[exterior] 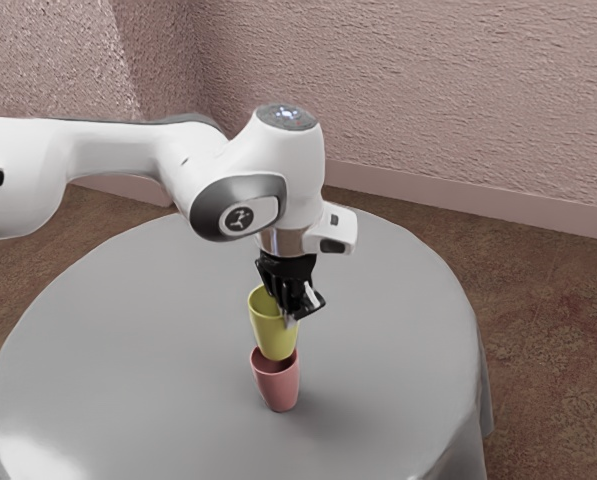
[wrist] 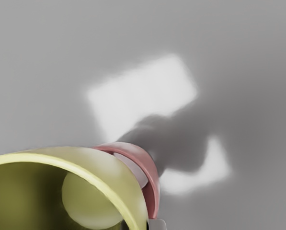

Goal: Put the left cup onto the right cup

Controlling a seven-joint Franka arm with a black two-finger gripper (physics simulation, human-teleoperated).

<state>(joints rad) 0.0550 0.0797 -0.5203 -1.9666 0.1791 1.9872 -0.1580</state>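
Near the front of the table (exterior: 128,340) stands the pink cup (exterior: 276,385), with the yellow cup (exterior: 268,325) held at its mouth, slightly tilted. My gripper (exterior: 294,300) pinches the yellow rim, jaws nearly closed. This looks like the placing step; next I should lower the yellow cup further into the pink one before opening.

The desk (exterior: 98,380) surface lies open on all sides of one obstacle near its middle: a yellow cup (exterior: 268,330) held at the mouth of a pink cup (exterior: 278,385). The claw (exterior: 296,308) clamps the yellow cup's rim, and the arm (exterior: 128,170) blocks approach from above and from the exterior view's left.
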